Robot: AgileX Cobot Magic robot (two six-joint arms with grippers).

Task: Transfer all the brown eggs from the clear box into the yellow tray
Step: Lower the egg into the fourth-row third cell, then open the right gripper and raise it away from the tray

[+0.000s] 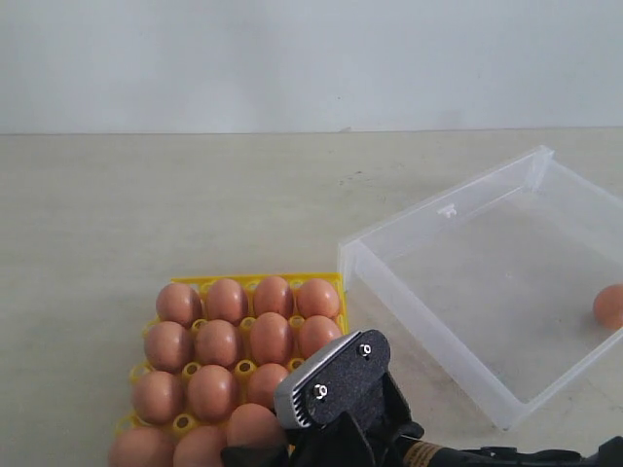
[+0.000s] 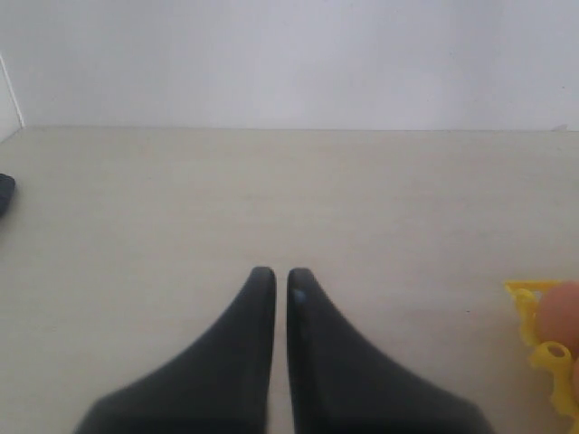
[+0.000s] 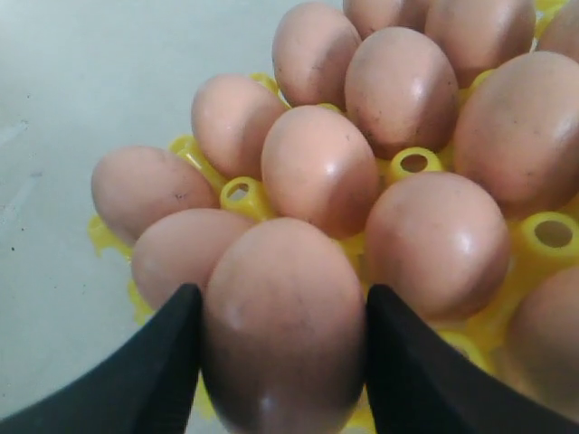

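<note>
While R gripper [image 3: 282,294] is clamped on a brown egg [image 3: 282,330] at the yellow tray's [image 1: 268,280] near row, I reckon we're mid-placement. Next: ease down till it seats, release, then fetch last egg [image 1: 610,305] from clear box [image 1: 419,311]. L gripper [image 2: 281,276] idle, jaws together.

A pale beige matte tabletop [image 1: 146,204] runs back to a plain white wall [image 1: 311,58], the two meeting in one straight seam. A faint dark smudge [image 1: 356,178] marks the tabletop toward the back; the left wrist view catches a small dark rounded object [image 2: 4,194] lying on the surface, cut off by the frame
</note>
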